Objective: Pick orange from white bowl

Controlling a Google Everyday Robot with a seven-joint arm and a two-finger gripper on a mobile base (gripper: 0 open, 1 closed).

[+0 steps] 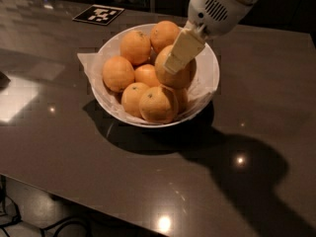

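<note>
Desk (47,137): dark, smooth and glossy, with small bright spots of light mirrored in it.
Tag (98,15): one flat square card, black-and-white blocky print, lay on the desk just behind the bowl and a little to its left.
Paper (87,63): thin, white, crumpled; it lined the bowl, and one corner stuck out over the left rim.
Bowl (148,123): one, wide, round, glossy white, stood on the desk near the middle.
Fruit count: eight showed in all, heaped in the bowl and touching one another.
Small oranges (118,73): seven, round, deep orange, with matte skin; one at the right was mostly hidden behind the others.
Orange (180,79): the biggest, round, duller and yellower, finely dimpled; it sat right of centre, over the bowl and higher than most of the heap.
Hand (174,64): closed on the orange from above right; one flat, cream, blocky finger (181,48) pressed slantwise across its front, and the other was hidden behind the fruit.
Wrist (215,9): a rounded white casing with a slotted vent, entered at the top right.
Shadow (237,154): one broad dark patch on the desk, to the right of the bowl.
</note>
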